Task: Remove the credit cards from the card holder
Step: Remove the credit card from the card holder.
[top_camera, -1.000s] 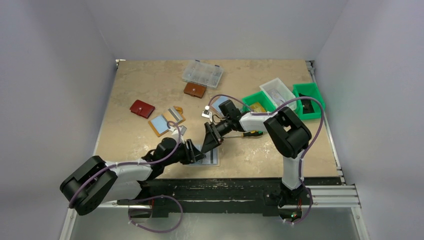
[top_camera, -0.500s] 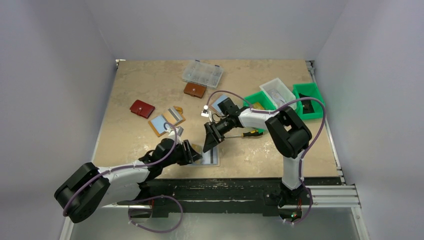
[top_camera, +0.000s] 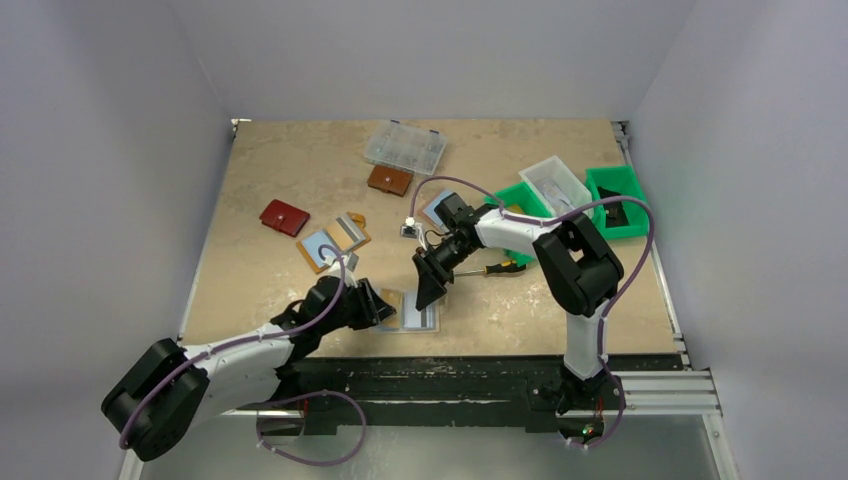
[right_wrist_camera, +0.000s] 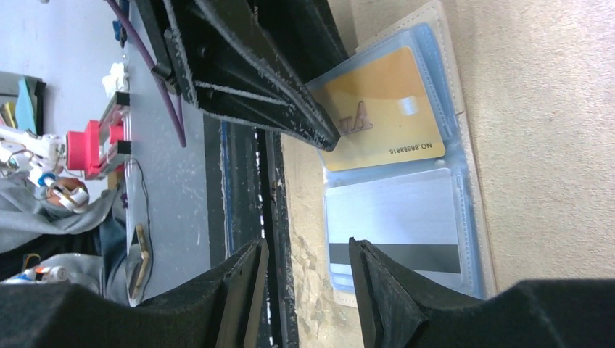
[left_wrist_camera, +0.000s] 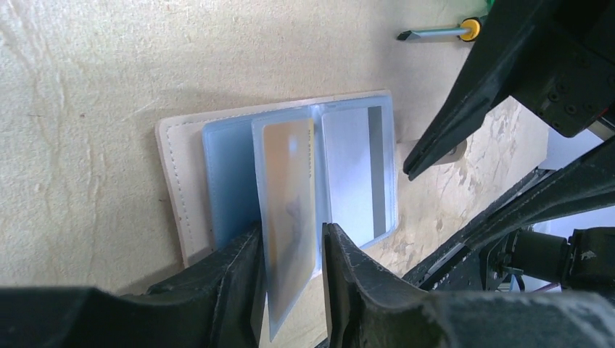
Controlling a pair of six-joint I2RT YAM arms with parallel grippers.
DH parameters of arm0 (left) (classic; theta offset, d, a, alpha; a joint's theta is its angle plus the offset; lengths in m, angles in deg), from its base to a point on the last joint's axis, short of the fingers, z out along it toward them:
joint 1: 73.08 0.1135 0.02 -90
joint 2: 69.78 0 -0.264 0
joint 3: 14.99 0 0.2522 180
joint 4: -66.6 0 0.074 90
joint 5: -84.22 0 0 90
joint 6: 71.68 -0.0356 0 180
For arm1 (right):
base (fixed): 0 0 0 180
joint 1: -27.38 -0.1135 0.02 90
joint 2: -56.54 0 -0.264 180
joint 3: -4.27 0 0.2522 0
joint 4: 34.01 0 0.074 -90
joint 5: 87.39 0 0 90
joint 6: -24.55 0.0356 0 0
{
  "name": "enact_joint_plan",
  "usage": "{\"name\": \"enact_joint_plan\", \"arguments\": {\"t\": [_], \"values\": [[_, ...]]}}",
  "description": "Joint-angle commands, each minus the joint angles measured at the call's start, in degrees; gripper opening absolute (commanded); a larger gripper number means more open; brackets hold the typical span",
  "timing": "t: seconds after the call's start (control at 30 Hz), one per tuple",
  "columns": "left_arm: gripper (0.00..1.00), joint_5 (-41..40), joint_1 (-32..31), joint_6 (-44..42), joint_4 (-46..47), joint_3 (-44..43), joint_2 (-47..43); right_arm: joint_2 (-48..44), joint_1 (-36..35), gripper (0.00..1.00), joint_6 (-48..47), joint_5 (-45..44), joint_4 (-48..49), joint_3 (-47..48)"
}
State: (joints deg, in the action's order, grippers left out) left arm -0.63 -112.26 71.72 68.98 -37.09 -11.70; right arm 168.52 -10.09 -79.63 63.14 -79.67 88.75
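Observation:
The tan card holder (top_camera: 418,318) lies open near the table's front edge, its pale blue sleeves facing up (left_wrist_camera: 217,174). My left gripper (top_camera: 383,305) (left_wrist_camera: 290,235) is closing on a gold credit card (left_wrist_camera: 289,188) (right_wrist_camera: 377,119) in a clear sleeve leaf that stands up on edge between the fingers. A silver card with a black stripe (right_wrist_camera: 395,221) (left_wrist_camera: 355,167) lies flat in the holder's other half. My right gripper (top_camera: 428,296) (right_wrist_camera: 304,246) hangs open just above that half, with nothing between its fingers.
A second opened holder (top_camera: 333,240), a red wallet (top_camera: 284,217), a brown wallet (top_camera: 389,180) and a clear organiser box (top_camera: 405,147) lie further back. A screwdriver (top_camera: 497,267) lies right of the right gripper. Green bins (top_camera: 618,195) and a white bin (top_camera: 556,182) stand at the right.
The left arm has drawn back to the left and its jaws have narrowed on the gold card, which now shows over the holder's left half. The right gripper has shifted slightly away.

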Motion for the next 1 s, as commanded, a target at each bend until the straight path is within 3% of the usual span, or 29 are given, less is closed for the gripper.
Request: {"name": "enact_joint_plan", "arguments": {"t": [0.0,0.27,0.5,0.67,0.97], "values": [[0.34,-1.55,0.9,0.01,-1.3,0.76,-0.97,-2.56,0.03,0.54,-6.8,1.15,-4.99,2.92],[0.27,-0.65,1.65,0.72,-0.2,1.79,-2.19,-2.38,0.03,0.54,-8.49,2.1,-6.65,3.42],[0.05,0.91,2.15,1.94,2.26,3.33,-3.06,-2.06,0.03,0.54,-9.5,2.57,-7.63,3.63],[0.0,2.99,2.45,2.82,6.4,4.56,-2.88,-1.61,0.03,0.54,-10.44,2.83,-8.71,3.81],[0.0,5.79,2.68,3.07,15.62,7.51,-6.55,-1.25,0.05,0.55,-13.79,5.7,-11.95,5.04]]}}
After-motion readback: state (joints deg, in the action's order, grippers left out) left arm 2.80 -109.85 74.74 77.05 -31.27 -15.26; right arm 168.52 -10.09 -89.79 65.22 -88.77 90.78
